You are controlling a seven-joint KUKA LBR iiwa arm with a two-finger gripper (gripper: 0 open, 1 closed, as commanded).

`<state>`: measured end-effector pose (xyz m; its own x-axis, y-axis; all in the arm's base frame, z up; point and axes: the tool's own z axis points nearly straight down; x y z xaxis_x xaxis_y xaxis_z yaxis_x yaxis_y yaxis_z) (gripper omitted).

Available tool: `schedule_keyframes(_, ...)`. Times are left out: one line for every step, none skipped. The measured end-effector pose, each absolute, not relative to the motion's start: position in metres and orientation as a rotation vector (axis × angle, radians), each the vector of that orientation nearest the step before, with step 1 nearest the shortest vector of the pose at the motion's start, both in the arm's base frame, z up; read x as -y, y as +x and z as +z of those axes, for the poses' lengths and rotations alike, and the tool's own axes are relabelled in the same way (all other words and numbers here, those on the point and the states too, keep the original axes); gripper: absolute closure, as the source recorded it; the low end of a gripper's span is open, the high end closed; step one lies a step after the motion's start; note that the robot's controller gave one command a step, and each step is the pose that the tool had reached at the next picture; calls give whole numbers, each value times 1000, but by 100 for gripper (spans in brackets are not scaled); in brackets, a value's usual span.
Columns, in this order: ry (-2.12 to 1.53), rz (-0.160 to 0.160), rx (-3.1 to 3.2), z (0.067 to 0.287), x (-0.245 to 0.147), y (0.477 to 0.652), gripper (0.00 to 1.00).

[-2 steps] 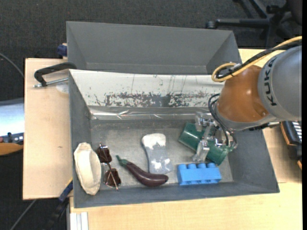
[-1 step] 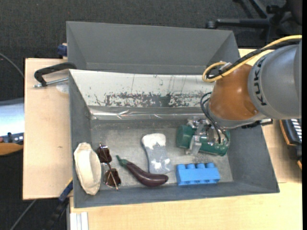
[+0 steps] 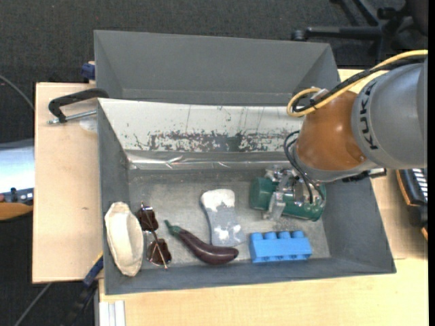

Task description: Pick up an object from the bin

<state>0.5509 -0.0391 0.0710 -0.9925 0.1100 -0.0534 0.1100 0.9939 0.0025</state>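
Bin: a grey metal box (image 3: 204, 73) with tall walls and a few small things on its floor.
Arm: a big grey arm (image 3: 401, 114) comes in from the right side of the view. It has an orange cover (image 3: 329, 138) on its wrist and a yellow cable (image 3: 306, 100) looped on top.
End effector: the end effector (image 3: 284, 197) is down low in the bin, over the right part of the floor.
End effector state: I cannot tell if it is released or clenched. The orange cover hides much of it.
Green toy: a dark green toy (image 3: 260, 194) lies right under the end effector. Green shows on both sides of it in the view. They look like they touch, but I cannot tell if the toy is being held.
Blue brick: a blue brick (image 3: 280, 246) with bumps on top lies flat just in front of the end effector, by the front wall.
White thing: a white thing (image 3: 217, 200) lies near the end effector, to its left in the view. A clear crinkly part runs from it toward the front.
Eggplant: a dark purple eggplant (image 3: 207, 251) with a green stem lies on its side, to the left and front of the end effector, just beside the clear part.
Sunglasses: brown sunglasses (image 3: 155, 240) lie farther left, between the eggplant and the cream thing.
Cream thing: a cream thing (image 3: 122, 240), long and round like a shell, is well apart from the end effector, far left by the side wall.
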Motion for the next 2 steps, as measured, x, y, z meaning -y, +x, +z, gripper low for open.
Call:
schedule_keyframes(170, -1, -3084, 71, 39, 551, 100)
schedule_keyframes(170, -1, -3084, 71, 39, 551, 100)
